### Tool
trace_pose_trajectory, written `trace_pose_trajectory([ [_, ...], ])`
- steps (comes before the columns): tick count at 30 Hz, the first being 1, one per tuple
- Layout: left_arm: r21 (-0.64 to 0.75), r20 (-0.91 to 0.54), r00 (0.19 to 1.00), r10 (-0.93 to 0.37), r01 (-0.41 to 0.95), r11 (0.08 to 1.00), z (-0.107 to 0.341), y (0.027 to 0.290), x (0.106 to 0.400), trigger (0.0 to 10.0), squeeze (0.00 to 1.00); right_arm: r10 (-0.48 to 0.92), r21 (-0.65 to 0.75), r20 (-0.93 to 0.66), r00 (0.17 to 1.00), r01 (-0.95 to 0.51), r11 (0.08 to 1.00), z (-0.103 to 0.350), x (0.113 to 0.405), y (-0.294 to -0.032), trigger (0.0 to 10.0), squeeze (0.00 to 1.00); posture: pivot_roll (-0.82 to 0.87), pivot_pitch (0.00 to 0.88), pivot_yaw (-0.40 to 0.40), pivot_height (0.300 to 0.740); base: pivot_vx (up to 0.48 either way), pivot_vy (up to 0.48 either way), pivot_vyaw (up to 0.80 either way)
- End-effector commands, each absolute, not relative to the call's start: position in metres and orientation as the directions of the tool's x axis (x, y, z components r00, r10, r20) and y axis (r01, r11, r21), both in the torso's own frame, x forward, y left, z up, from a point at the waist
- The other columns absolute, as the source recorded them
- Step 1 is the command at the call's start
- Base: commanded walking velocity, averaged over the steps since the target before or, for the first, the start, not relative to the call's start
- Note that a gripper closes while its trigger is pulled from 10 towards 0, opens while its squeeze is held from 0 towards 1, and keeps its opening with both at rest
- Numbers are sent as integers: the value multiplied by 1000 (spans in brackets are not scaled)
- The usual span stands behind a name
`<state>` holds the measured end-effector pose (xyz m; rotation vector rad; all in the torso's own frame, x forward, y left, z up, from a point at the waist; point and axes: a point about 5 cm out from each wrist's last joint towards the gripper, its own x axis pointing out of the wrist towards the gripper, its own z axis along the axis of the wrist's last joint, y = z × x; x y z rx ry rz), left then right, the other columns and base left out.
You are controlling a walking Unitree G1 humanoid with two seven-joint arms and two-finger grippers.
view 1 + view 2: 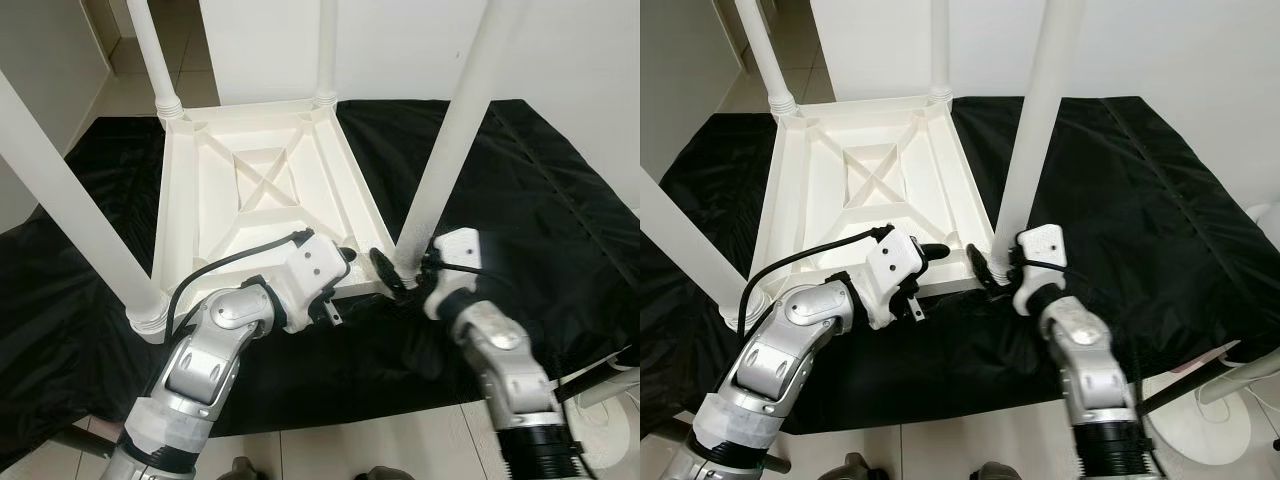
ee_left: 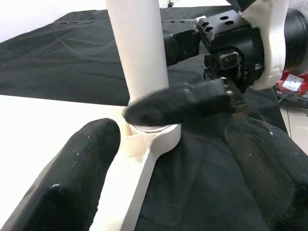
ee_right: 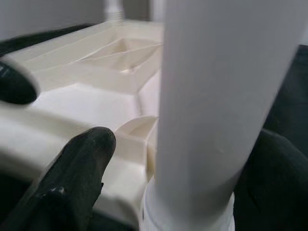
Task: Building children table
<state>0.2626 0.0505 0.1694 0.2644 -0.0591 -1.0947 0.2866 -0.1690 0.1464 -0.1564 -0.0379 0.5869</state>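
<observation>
A white children's table (image 1: 180, 200) lies upside down on a black cloth (image 1: 520, 200), its legs pointing up. The near right leg (image 1: 450, 140) stands in its corner socket (image 2: 154, 137). My right gripper (image 1: 405, 270) is at the base of that leg, open, one finger (image 3: 77, 173) on each side of it and a small gap on one side. My left gripper (image 1: 340, 285) is open just left of there. It straddles the table's near rim, with one finger (image 2: 72, 178) over the white underside and the other over the cloth.
Three more legs rise at the near left (image 1: 70, 200), far left (image 1: 155, 55) and far right (image 1: 327, 50). A white wall stands behind, with tiled floor around the cloth. A white round base (image 1: 1200, 420) sits at the near right.
</observation>
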Motion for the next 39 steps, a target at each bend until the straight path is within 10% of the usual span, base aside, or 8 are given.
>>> trace_pose_trajectory([
  [1,243,-75,498,-864,849,469,169,50,262,10000,0,596,-162,-14,803,-590,791,147,289,-172,10000,0,-142,14,35,740,0,0,0],
  [19,239,-87,477,-874,862,447,171,52,257,10000,0,758,-187,-107,644,-761,621,143,333,-159,9843,0,-98,8,34,740,0,0,0],
  [20,239,-87,478,-874,862,448,171,52,257,10000,0,760,-185,-108,641,-764,618,143,334,-158,5804,0,-96,9,33,740,0,0,0],
  [22,239,-87,479,-874,861,448,171,52,257,10000,0,761,-183,-109,640,-765,617,142,334,-158,5804,0,-96,9,33,740,0,0,0],
  [23,240,-88,479,-873,861,449,171,52,257,10000,0,762,-181,-112,638,-767,615,141,334,-158,0,0,-92,9,31,740,0,0,0],
  [35,236,-88,491,-867,856,461,171,54,256,10000,0,760,-117,-102,642,-767,631,131,322,-162,0,0,-89,14,18,740,0,0,0],
  [36,234,-87,491,-867,856,461,170,54,256,10000,0,745,-107,-91,661,-750,653,133,320,-159,10000,0,-96,16,10,740,0,0,0],
  [39,233,-88,491,-867,856,461,170,53,255,10000,0,711,-105,-72,699,-714,692,136,320,-157,10000,0,-98,17,10,740,0,0,0],
])
